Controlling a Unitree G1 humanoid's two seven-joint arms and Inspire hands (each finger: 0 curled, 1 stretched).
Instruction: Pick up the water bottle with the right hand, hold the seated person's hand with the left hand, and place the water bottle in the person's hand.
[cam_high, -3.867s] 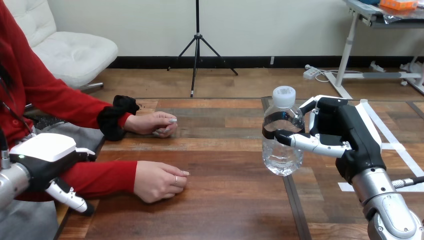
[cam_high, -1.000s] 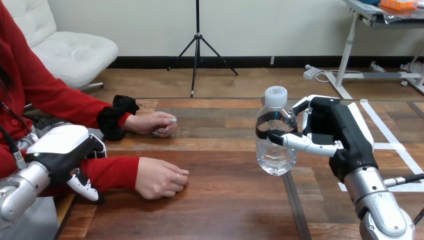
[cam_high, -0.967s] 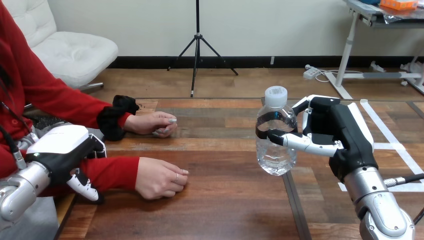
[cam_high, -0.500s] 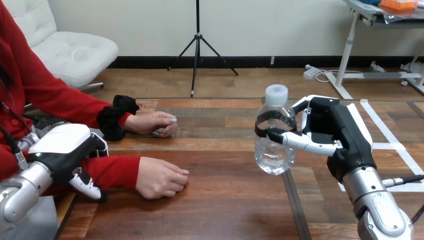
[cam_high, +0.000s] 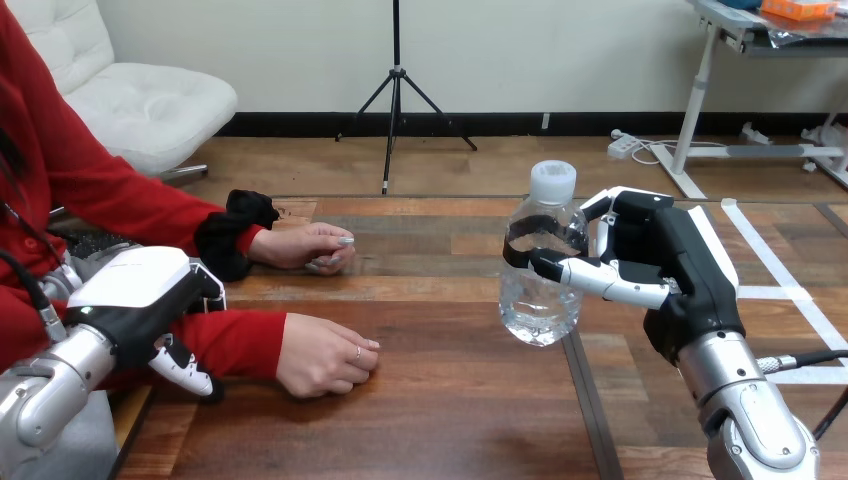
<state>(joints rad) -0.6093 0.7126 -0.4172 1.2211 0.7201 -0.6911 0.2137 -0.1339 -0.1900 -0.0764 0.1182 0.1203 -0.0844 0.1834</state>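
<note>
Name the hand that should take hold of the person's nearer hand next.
Left. The left hand sits over the red sleeve just behind the person's nearer hand, while the right hand is shut on the bottle.

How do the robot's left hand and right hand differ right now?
The right hand has its fingers curled round the water bottle, lifted off the table; the left hand carries no bottle. The right hand is over the table's middle; the left hand is at its left edge, over the person's red sleeve. The left hand shows a white back shell, the right hand only a thin white edge.
</note>
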